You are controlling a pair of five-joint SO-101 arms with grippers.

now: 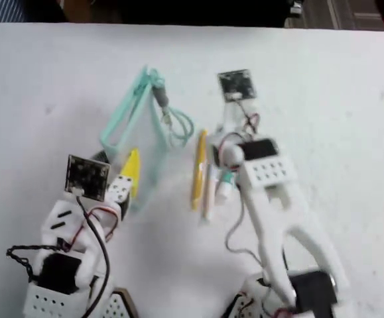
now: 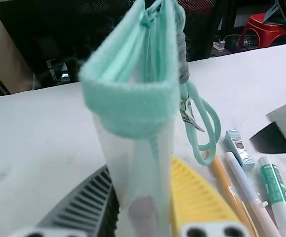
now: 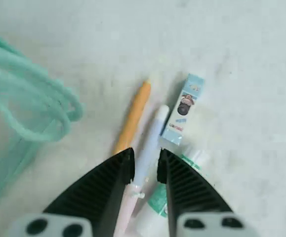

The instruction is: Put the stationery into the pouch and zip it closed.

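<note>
Right wrist view, claw (image 3: 145, 155) open above pale pen (image 3: 155, 123)

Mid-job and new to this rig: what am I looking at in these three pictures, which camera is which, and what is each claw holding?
Two small robot arms sit side by side at a white table. The high picture looks down over both; the other two come from a camera on each arm's wrist. The left claw clamps the mint pouch, its mouth open. The right claw is open above the white pen, which lies on the table beside an orange pen, a small box and a tube.
</note>
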